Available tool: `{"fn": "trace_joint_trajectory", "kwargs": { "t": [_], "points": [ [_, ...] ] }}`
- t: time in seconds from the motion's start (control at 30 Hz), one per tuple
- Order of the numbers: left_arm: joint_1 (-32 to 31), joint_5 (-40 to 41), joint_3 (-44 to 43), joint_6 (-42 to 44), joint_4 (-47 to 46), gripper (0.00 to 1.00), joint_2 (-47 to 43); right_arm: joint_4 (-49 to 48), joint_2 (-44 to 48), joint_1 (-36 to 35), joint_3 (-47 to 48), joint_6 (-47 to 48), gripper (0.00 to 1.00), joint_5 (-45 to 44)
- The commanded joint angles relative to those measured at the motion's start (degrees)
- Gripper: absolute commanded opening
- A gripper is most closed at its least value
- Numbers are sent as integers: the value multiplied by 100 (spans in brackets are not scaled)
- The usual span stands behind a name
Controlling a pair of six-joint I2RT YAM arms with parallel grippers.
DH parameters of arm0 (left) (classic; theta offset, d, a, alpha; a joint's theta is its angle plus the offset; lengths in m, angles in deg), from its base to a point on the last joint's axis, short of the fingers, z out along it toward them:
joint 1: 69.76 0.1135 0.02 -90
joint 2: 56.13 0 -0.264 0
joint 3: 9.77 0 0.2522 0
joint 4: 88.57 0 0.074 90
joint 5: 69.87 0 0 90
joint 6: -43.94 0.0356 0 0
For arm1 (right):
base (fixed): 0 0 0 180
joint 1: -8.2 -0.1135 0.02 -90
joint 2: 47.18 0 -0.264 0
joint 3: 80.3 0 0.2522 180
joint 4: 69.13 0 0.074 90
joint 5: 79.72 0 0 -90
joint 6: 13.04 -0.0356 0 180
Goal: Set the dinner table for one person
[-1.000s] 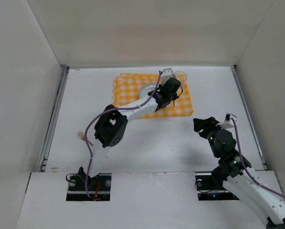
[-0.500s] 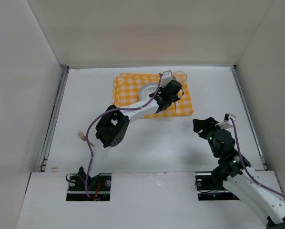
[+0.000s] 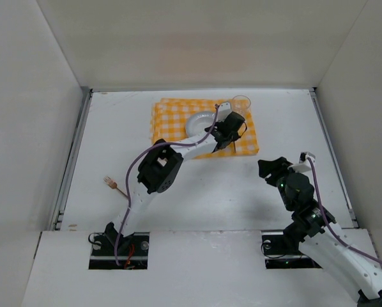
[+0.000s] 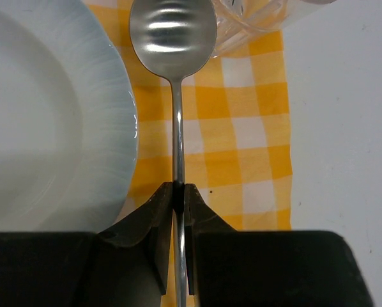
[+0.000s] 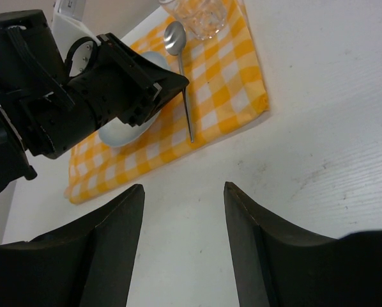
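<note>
Three items are gathered at the orange-and-white checked cloth mat, which lies toward the far side of the large matte white dinner table: a round white plate, a clear glass tumbler and a silver metal spoon just right of the plate. The left gripper pinches the spoon's handle, so releasing it appears to be the step in hand. The right gripper hovers wide and empty. A small, unidentifiable utensil lies well apart, probably yet to be placed.
</note>
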Motion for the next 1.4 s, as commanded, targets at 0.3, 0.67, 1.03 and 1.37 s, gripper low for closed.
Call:
{"fn": "trace_joint_trajectory", "kwargs": {
  "t": [0.3, 0.67, 1.03, 1.37],
  "points": [
    [26, -59, -410, 55, 29, 19, 33, -199, -62, -38, -6, 67, 59, 108],
    [-272, 337, 758, 564, -374, 29, -1538, -260, -36, -64, -33, 84, 55, 108],
    [95, 1602, 4851, 83, 80, 8, -5307, -945, -1396, -845, 195, 172, 22, 486],
    [1774, 1534, 7534, -1228, 2534, 39, -7876, -1851, -3400, -2181, 749, 673, 48, 328]
  ]
}}
